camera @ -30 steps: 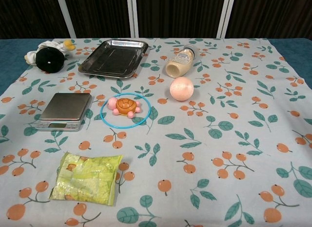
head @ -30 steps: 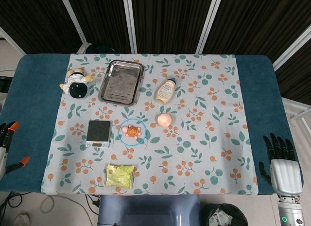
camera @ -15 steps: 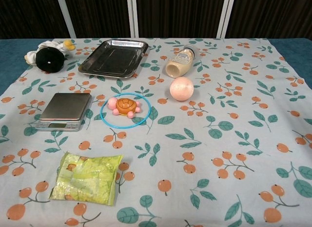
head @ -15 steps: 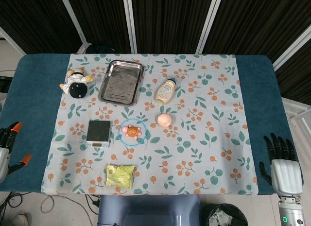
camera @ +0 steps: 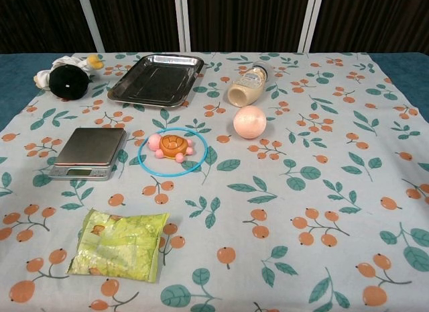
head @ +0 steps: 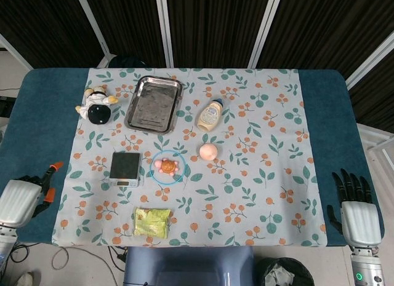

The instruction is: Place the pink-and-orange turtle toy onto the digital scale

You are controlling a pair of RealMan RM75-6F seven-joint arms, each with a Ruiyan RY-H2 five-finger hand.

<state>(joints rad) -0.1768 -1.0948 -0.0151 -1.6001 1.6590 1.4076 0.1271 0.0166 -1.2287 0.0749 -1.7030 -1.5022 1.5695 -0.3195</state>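
Dark curtains back our table (head: 37, 114), spread with a leaf-and-berry cloth. We see the turtle toy (head: 166, 166) lying inside a blue ring (head: 154, 175), just right of the digital scale (head: 125, 168). Its shell is orange, its head and legs pink, and its body runs roughly sideways. Our left hand (head: 21, 198) sits at the near left edge, nearer the toy than our right hand (head: 356, 206). Both hold nothing; the right's fingers are spread, the left's we cannot tell.

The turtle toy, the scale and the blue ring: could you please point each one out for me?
turtle toy (camera: 173, 145), chest view, on its orange shell.
scale (camera: 91, 145), chest view, on the middle of its weighing plate.
blue ring (camera: 158, 171), chest view, on its near-left rim, clear of the turtle.
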